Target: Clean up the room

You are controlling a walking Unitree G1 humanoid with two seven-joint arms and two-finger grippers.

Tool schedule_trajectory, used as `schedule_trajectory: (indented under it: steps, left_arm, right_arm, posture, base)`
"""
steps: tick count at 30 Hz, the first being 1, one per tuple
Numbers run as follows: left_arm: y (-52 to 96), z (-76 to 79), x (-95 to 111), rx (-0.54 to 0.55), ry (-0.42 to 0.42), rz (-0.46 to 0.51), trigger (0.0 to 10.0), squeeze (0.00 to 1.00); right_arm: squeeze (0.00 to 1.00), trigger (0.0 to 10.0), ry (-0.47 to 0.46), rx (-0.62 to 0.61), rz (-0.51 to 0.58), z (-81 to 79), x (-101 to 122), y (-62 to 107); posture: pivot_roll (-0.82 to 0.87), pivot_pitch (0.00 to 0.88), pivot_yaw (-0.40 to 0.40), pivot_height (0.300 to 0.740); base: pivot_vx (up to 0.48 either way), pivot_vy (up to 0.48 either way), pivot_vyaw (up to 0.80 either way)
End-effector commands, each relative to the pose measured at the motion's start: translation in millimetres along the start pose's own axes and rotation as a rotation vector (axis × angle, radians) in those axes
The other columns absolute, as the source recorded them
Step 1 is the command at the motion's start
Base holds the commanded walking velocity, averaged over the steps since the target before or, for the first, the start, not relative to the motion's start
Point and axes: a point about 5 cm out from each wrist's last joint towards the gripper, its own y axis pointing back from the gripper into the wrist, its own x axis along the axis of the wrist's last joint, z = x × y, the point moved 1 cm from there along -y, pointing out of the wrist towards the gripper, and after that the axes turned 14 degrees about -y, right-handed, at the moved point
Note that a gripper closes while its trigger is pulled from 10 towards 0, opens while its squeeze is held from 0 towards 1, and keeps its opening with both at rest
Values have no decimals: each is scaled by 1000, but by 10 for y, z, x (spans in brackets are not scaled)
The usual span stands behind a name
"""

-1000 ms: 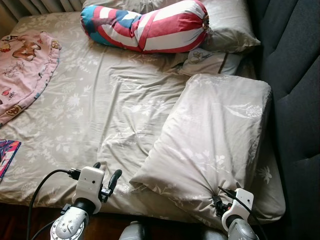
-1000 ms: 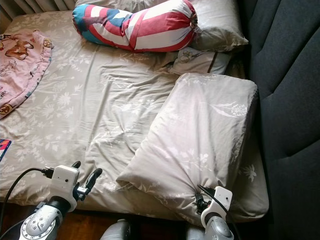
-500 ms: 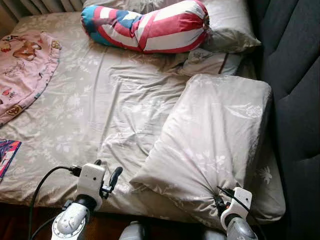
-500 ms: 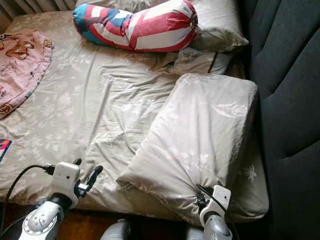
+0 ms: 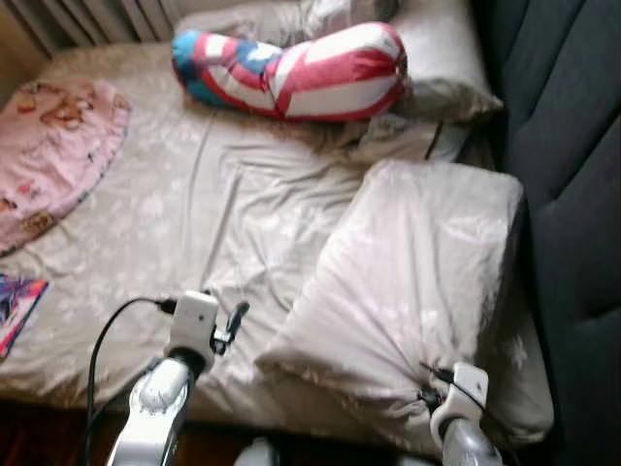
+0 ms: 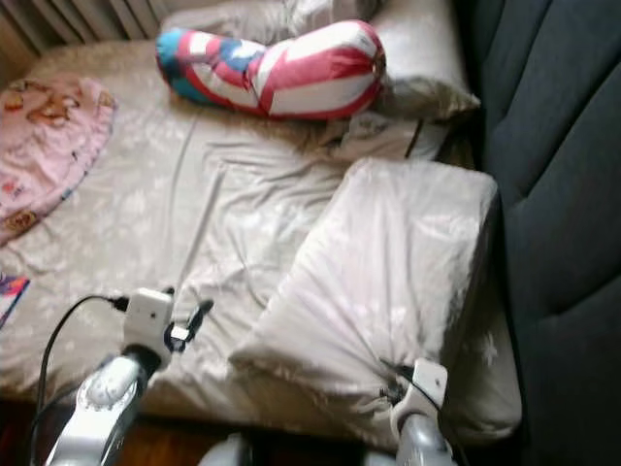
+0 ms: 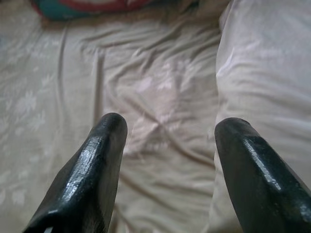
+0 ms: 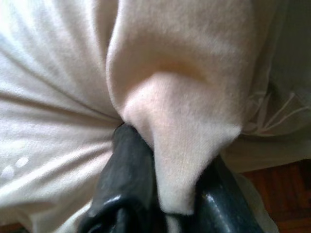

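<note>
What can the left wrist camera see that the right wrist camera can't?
The left wrist view shows the left tool open, its fingers wide apart above the wrinkled sheet, and a bit of the striped bolster. The right wrist view shows the right tool shut on a pinched fold of the pillow. Both show that pillow.

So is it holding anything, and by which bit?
Yes: the right gripper pinches the pillow by a fold of its cover at the near edge. The left gripper is open, holding nothing.
</note>
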Motion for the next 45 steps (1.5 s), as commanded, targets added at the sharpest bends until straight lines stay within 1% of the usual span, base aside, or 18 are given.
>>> schedule_trajectory:
  steps: [1,6,8,10,14,19,21,23,24,29,30,31,36,37,38,39,42,45]
  left_arm:
    - [-15,25,-93,-5,-4,-27,10000,0]
    - [-124,81,-44,-11,2,-5,10000,0]
    - [-160,89,-41,-7,7,0,10000,0]
    - [-188,99,-39,-3,13,3,10000,0]
    - [-233,121,-40,0,18,12,10000,0]
    - [-258,133,-42,5,22,18,10000,0]
    - [-260,135,-44,5,23,20,10000,0]
    - [-270,151,-54,6,24,24,10000,0]
    - [-272,159,-59,6,24,25,10000,0]
    - [-271,167,-69,8,25,27,10000,0]
    - [-270,173,-72,7,25,27,10000,0]
    - [-269,176,-74,7,25,27,10000,0]
    - [-268,178,-88,6,24,29,10000,0]
    - [-267,177,-90,6,24,28,10000,0]
    - [-268,179,-93,5,25,28,10000,0]
    - [-268,179,-96,4,25,28,10000,0]
    - [-269,181,-99,4,26,28,10000,0]
    - [-267,183,-105,3,27,28,10000,0]
  right_arm:
    - [0,0,11,-56,45,137,141,-5]
    - [0,0,8,-113,125,296,401,-4]
    - [0,0,30,-168,175,429,551,15]
    - [0,0,21,-253,253,621,763,64]
    - [0,0,53,-373,352,840,1020,151]
    - [0,0,51,-491,455,1027,1244,261]
    - [0,0,48,-495,463,1034,1266,268]
    - [0,0,73,-458,414,971,1219,222]
    - [0,10000,88,-435,387,918,1175,193]
    - [0,10000,79,-422,365,842,1089,158]
    - [937,10000,80,-413,356,812,1059,145]
    - [1000,10000,82,-407,353,790,1042,137]
    - [1000,10000,127,-419,381,735,1056,135]
    - [925,10000,134,-415,391,722,1072,135]
    - [0,10000,148,-392,419,678,1116,134]
    - [0,10000,158,-357,452,619,1163,134]
    - [0,10000,141,-319,491,562,1212,139]
    - [0,10000,97,-208,542,411,1279,135]
  posture:
    - [-15,79,75,691]
    - [-41,59,66,691]
    - [-52,53,61,691]
    - [-68,45,54,691]
    - [-80,39,46,691]
    - [-88,34,41,691]
    - [-88,34,41,691]
    - [-96,33,35,691]
    - [-94,34,34,691]
    - [-90,37,32,691]
    - [-88,40,33,691]
    - [-88,40,33,691]
    - [-87,41,33,691]
    - [-87,41,33,691]
    - [-88,42,33,691]
    - [-88,42,34,691]
    - [-89,42,34,691]
    - [-91,43,36,691]
  base:
    - [0,0,0]
    - [0,0,0]
    - [0,0,0]
    - [0,0,0]
    - [0,0,0]
    - [0,0,0]
    - [0,0,0]
    - [0,0,0]
    - [0,0,0]
    - [0,0,0]
    - [0,0,0]
    - [0,0,0]
    - [0,0,0]
    - [0,0,0]
    - [0,0,0]
    - [0,0,0]
    - [0,0,0]
    - [0,0,0]
